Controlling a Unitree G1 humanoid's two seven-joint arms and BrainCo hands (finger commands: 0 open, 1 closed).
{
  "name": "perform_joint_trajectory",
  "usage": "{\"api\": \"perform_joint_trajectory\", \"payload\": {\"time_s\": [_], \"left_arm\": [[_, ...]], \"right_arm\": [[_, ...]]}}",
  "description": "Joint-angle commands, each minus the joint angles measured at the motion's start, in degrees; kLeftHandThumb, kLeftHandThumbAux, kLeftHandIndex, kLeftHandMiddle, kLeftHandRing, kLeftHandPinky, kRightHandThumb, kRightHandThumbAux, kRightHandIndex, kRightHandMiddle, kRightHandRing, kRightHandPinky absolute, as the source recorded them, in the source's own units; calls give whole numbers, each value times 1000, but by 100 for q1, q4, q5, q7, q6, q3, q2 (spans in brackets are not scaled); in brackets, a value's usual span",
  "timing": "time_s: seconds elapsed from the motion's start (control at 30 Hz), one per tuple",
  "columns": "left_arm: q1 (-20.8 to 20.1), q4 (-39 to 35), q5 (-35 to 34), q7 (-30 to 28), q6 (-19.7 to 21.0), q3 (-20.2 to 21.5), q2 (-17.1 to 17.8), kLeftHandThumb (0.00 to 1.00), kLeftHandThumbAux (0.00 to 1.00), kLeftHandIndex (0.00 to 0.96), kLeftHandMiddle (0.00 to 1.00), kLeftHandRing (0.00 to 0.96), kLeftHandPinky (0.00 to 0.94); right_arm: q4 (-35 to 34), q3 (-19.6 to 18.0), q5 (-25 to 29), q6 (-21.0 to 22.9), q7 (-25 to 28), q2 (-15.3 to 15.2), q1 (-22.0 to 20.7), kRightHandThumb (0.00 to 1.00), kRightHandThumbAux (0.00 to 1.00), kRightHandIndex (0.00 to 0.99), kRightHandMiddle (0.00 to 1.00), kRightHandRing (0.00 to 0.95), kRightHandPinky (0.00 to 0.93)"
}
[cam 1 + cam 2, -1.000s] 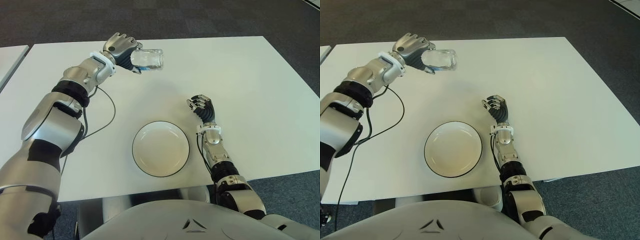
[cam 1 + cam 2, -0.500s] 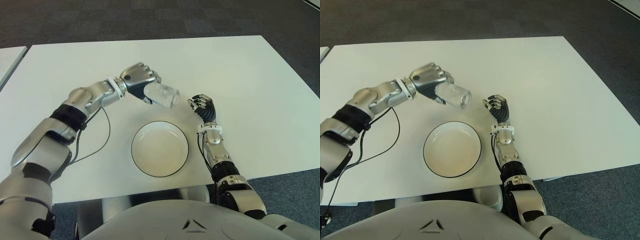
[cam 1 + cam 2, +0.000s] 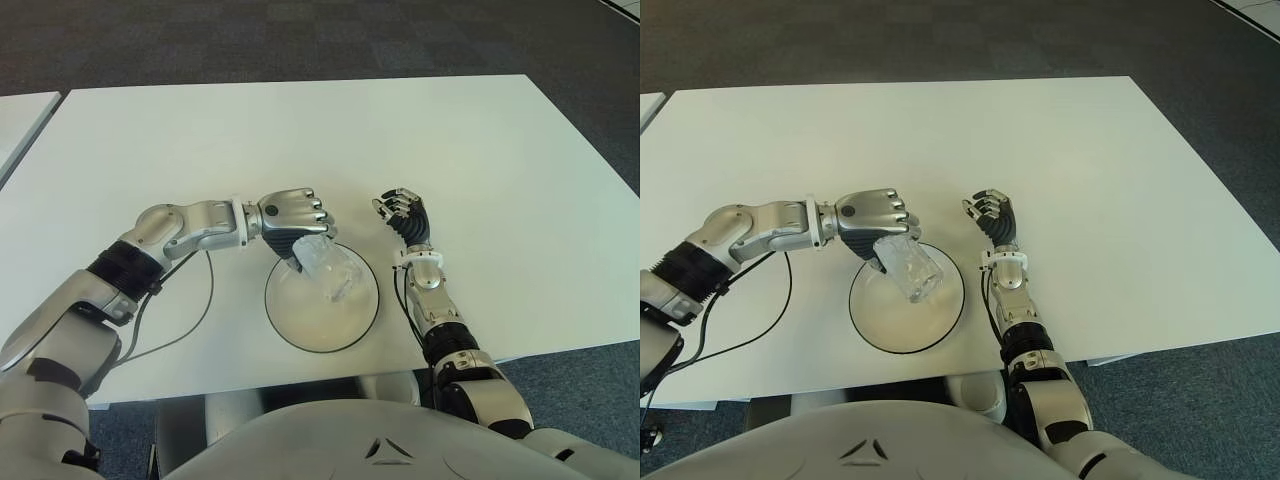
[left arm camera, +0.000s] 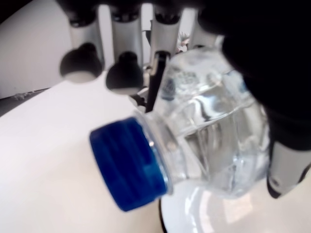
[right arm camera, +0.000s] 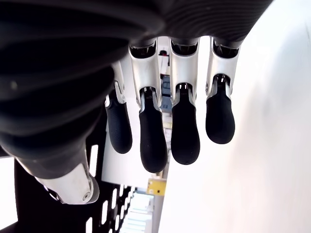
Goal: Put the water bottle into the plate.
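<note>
Above the far-left rim of the round white plate with a thin dark edge [image 3: 287, 335], your robot's left hand [image 3: 290, 222] grips the clear plastic water bottle with a blue cap [image 3: 327, 270], fingers wrapped over the upper part of the bottle from above. The bottle hangs tilted, its base slanting down and to the right over the plate's bowl; you cannot tell from the eye views whether the base touches the plate. In the left wrist view the blue cap [image 4: 129, 165] points toward the camera, the transparent body [image 4: 214, 141] sits between the dark fingers [image 4: 127, 73] and the thumb side of the palm, and a curve of the plate's dark edge shows just under the bottle.

The plate sits on the white rectangular table [image 3: 480, 150], near its front edge and roughly in the middle of its width. A thin black cable [image 3: 205, 305] from the left forearm loops over the tabletop to the left of the plate.

Your robot's right hand [image 3: 402, 210] shows just to the right of the plate, apart from it, holding nothing. Its wrist view shows four black-tipped fingers [image 5: 184, 136] loosely bent, with gaps between them and nothing in the palm.

Dark carpet [image 3: 300, 40] fills the floor beyond the table.
</note>
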Motion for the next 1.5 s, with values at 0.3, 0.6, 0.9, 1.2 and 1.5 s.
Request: {"api": "perform_joint_trajectory", "payload": {"time_s": [0.3, 0.6, 0.9, 1.2, 1.5], "left_arm": [[153, 402, 387, -16, -455, -202, -268, 851, 666, 402, 548, 854, 870], [189, 554, 714, 353, -657, -246, -366, 852, 667, 401, 546, 858, 870], [313, 506, 1467, 1386, -400, -357, -472, 851, 666, 406, 534, 815, 793], [70, 1043, 2189, 2548, -243, -813, -581, 712, 643, 291, 293, 285, 297], [-232, 1114, 2736, 3123, 94, -1259, -508, 510, 603, 40, 44, 29, 33]], "right_arm": [[68, -13, -11, 2, -31, -8, -1, 709, 727, 435, 620, 642, 648], [57, -25, 18, 7, -12, 2, 10, 709, 727, 434, 609, 633, 654], [81, -30, 28, -19, -13, 16, 12, 709, 727, 434, 606, 632, 656], [62, -31, 21, 12, -28, 35, 14, 709, 726, 435, 610, 633, 656], [79, -26, -7, -30, -75, 41, 13, 710, 726, 435, 609, 633, 657]]}}
